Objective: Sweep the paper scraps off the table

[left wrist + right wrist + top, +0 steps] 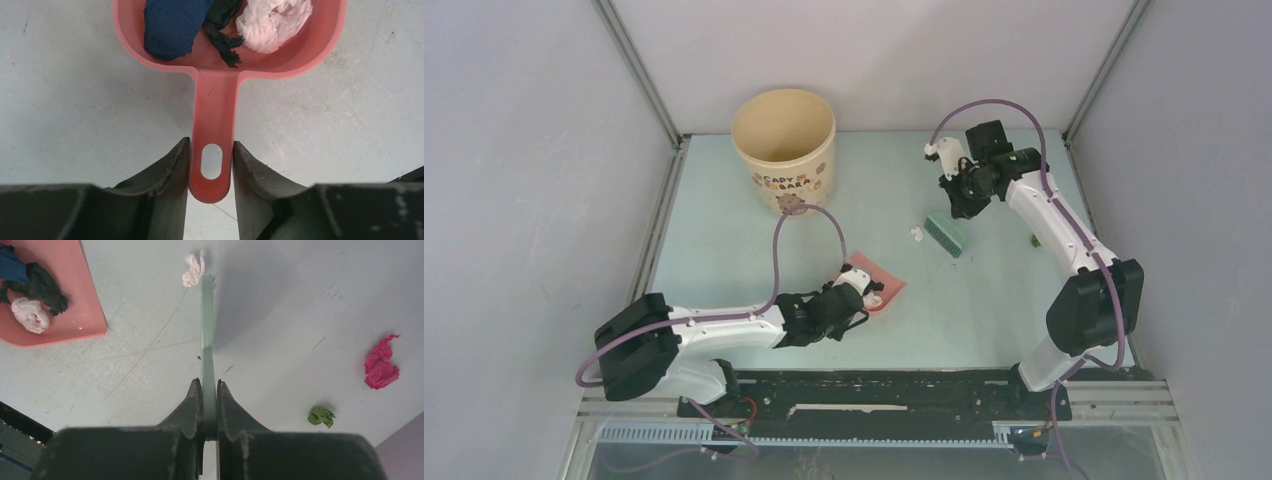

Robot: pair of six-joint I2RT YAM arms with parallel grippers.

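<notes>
The top camera looked down on the whole counter [724,260] from high at 6 o'clock. Both wrist cameras hung close above it, sharing the pink dustpan [215,100].

Smooth pink plastic dustpan [215,100], crumpled paper scraps [272,22], matt scuffed table [75,110], green plastic brush [207,330]
</notes>
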